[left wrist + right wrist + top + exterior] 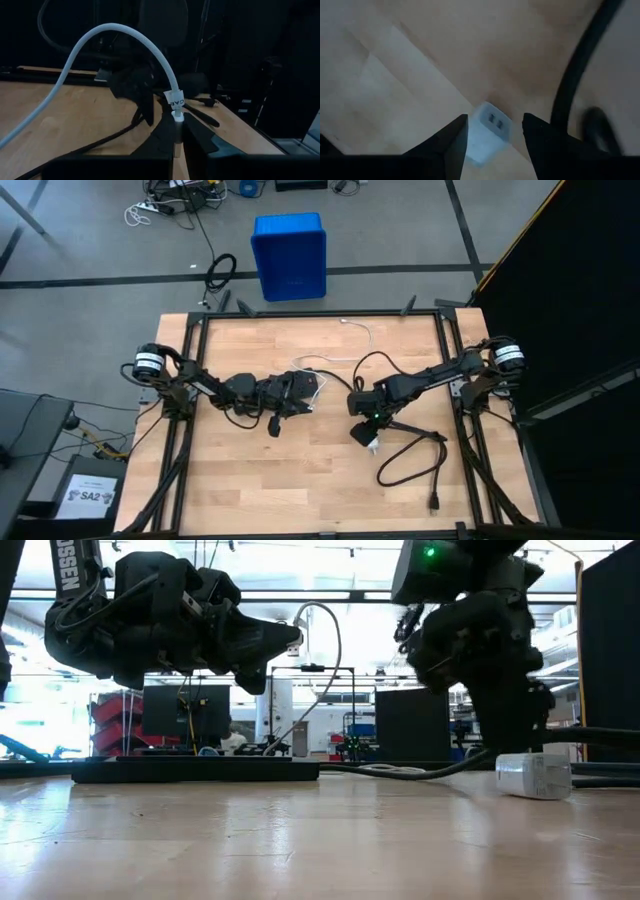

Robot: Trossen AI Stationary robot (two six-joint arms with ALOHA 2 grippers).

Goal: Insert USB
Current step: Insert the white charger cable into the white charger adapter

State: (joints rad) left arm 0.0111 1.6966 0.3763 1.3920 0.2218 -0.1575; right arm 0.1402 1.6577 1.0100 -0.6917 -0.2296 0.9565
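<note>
Just left of the white charger block (pixel 487 131), the left gripper (pixel 176 136) is clenched on the USB (pixel 172 97) plug, held above the table (pixel 300 490). Directly over that block, the right gripper (pixel 494 131) hangs with fingers spread, beside the black cord (pixel 580 75).

Even overhead light is falling on the wooden table (pixel 300 480) in the high view. In the low view, bright ceiling lamps are backlighting both arms into near silhouettes. The left wrist view is sitting dim, its background nearly black. The right wrist view is blurring the white charger (pixel 487 131).
</note>
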